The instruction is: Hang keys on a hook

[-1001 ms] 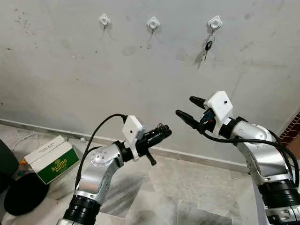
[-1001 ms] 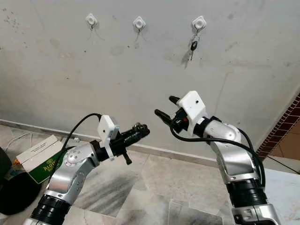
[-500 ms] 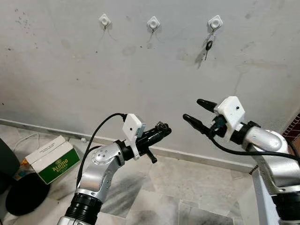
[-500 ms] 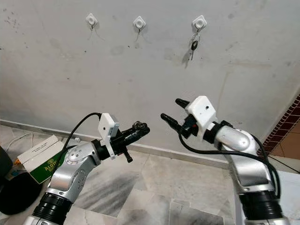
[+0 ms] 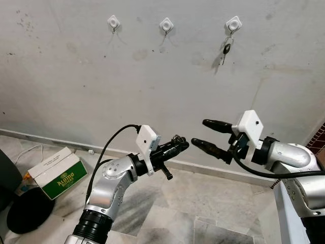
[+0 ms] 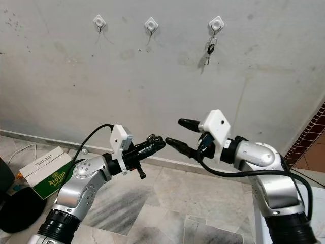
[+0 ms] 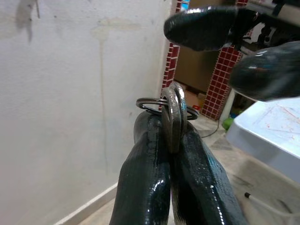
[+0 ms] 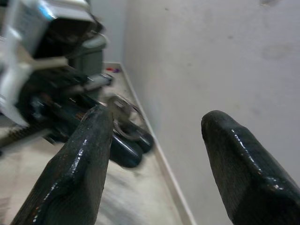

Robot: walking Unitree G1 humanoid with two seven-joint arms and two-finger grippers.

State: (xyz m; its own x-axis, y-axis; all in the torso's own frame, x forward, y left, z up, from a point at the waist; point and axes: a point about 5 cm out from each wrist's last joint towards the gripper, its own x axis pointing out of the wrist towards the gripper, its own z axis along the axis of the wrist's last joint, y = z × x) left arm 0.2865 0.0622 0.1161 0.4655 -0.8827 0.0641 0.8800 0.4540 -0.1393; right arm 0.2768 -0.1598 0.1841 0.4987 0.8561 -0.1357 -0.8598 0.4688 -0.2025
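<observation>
Left gripper (image 7: pixel 174 140) pinches keys (image 7: pixel 169 110) (blades hidden).

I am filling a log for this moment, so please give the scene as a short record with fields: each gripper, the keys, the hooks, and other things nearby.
left gripper: shut on a key ring, held out in front of the wall
right gripper: open, its fingertips close to the left gripper's tips, facing them
key on wall: hangs from the right hook
middle hook: nothing hanging on it
left hook: nothing hanging on it
green and white box: on the floor by the wall, on the robot's left
</observation>
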